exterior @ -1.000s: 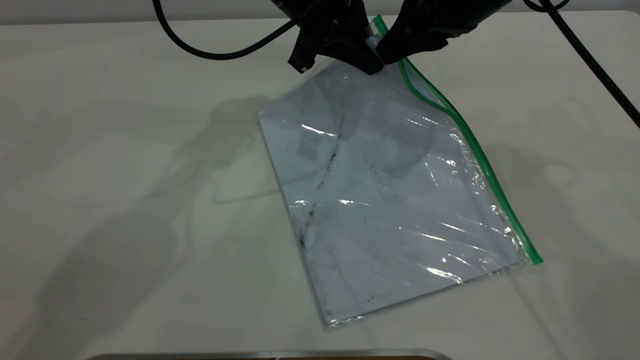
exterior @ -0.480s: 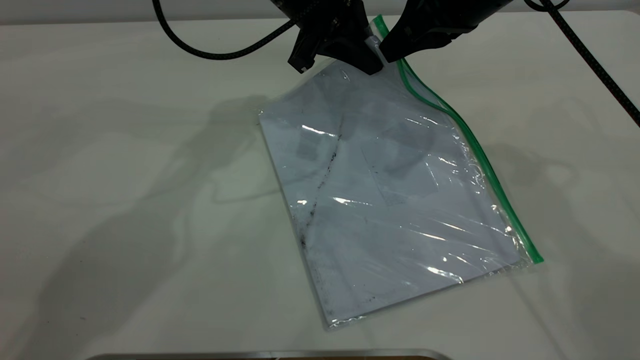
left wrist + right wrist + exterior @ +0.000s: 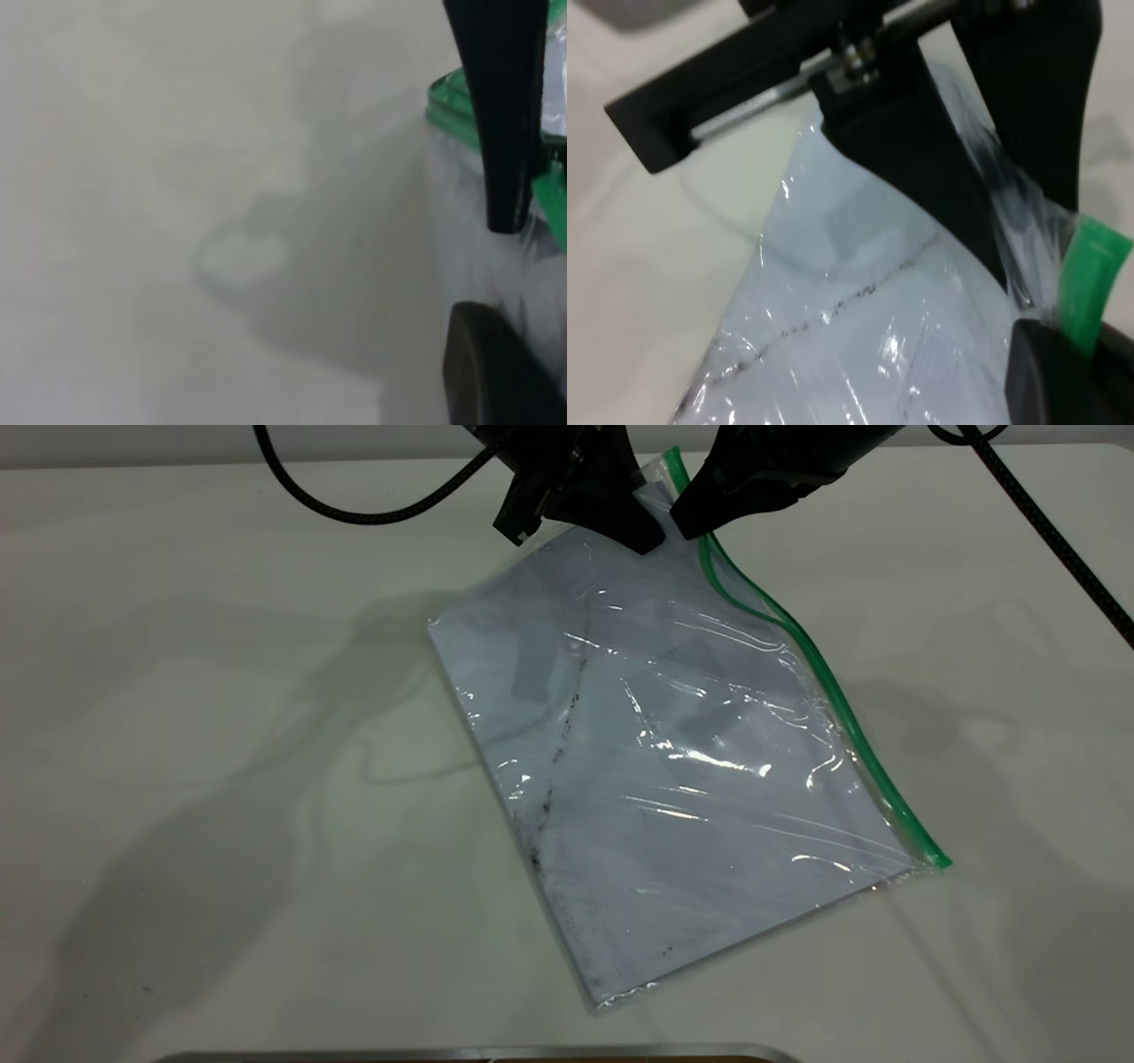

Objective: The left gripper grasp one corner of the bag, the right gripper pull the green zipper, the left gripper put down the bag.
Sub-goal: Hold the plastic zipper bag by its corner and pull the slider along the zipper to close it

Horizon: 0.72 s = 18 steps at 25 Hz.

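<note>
The bag (image 3: 673, 779) is a clear pouch with white paper and a dark smudge line, lying aslant on the white table (image 3: 221, 797). Its far end is raised off the table. My left gripper (image 3: 645, 538) is shut on the far corner of the bag (image 3: 660, 494), where the green zipper (image 3: 833, 700) ends. My right gripper (image 3: 687, 521) is close beside it, shut on the green zipper's far end. Just below the grippers the strip splits into two green lines. In the right wrist view the green strip (image 3: 1090, 274) runs into my lower finger (image 3: 1063, 381), with the left gripper (image 3: 921, 159) behind.
Black braided cables hang at the back left (image 3: 372, 514) and back right (image 3: 1045, 531). A metal edge (image 3: 478, 1052) runs along the table's front. The bag's near corner (image 3: 611, 996) rests on the table.
My left gripper has moved left and up with the corner. The bag's far end has lifted and its left corner has slid a little leftward. The right gripper has hardly moved.
</note>
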Each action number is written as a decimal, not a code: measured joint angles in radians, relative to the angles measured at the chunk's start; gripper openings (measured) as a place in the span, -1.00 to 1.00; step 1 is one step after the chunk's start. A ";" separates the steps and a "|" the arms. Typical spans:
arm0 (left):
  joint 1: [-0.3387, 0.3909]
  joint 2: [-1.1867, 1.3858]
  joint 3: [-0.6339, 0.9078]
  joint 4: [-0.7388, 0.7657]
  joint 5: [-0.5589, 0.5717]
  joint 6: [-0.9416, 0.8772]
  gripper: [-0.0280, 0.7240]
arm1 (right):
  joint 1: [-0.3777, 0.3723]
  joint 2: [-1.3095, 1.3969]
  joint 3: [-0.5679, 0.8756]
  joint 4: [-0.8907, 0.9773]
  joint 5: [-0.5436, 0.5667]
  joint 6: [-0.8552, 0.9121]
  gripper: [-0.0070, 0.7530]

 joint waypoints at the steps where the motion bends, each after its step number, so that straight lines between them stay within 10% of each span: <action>1: 0.002 0.000 0.000 -0.007 0.007 0.000 -0.76 | 0.002 -0.001 -0.001 -0.011 0.002 0.012 -0.89; 18: 0.030 0.020 0.001 -0.044 0.059 -0.022 -0.77 | 0.005 0.040 -0.012 -0.041 0.012 0.071 -0.89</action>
